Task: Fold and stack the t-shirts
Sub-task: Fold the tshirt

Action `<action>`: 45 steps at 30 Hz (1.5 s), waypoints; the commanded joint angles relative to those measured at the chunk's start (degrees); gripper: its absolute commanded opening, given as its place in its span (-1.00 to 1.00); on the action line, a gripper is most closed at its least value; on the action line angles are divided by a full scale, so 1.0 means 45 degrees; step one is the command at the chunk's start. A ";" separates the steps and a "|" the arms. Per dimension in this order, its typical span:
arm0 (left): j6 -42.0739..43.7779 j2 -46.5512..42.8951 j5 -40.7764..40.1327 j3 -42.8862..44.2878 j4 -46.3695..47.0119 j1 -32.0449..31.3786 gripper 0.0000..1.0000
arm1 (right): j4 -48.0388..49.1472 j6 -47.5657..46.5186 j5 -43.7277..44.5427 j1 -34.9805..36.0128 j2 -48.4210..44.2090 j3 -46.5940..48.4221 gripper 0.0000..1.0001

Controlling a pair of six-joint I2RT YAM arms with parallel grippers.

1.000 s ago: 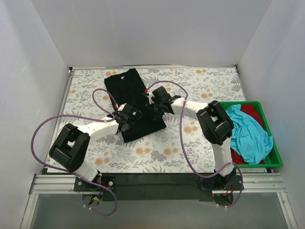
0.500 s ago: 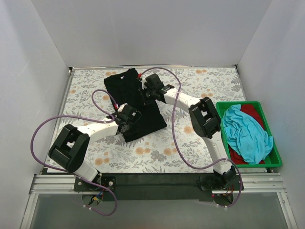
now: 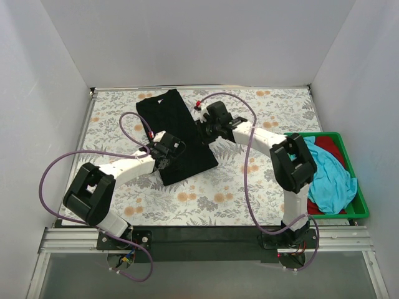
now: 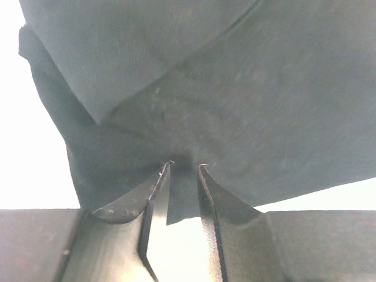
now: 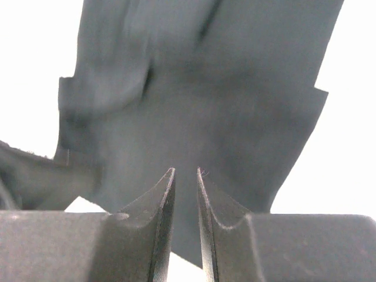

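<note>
The left pincer [image 4: 184, 167] has its fingers drawn to a narrow slit, with nothing between the tips and the black t-shirt [image 4: 247, 88] beneath them, toward the near end of that shirt. The right pincer [image 5: 185, 171] is likewise almost shut at the shirt's right edge, though the blurred wrist view leaves it unclear whether cloth is caught or merely lies beneath. The black t-shirt lies as a long slanted strip on the flowered table [image 3: 249, 187], well apart from the turquoise t-shirt [image 3: 327, 180] and red t-shirt [image 3: 329, 146] heaped in the green tray [image 3: 296, 134] at the right.
</note>
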 commanded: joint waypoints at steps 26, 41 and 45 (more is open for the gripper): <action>0.2229 0.2824 -0.3136 0.3549 0.0159 0.2676 -0.45 | 0.4032 0.1438 -0.2241 0.0164 -0.1563 -0.6665 -0.58; 0.1901 0.0628 -0.1890 0.4707 -0.1305 0.3518 0.02 | 0.3329 0.1184 -0.2827 -0.0012 -0.3123 -0.5434 -0.46; 0.0887 -0.1444 0.0257 0.2208 -0.1130 0.2816 0.12 | 0.3349 0.0950 -0.3236 -0.0537 -0.3126 -0.5454 -0.44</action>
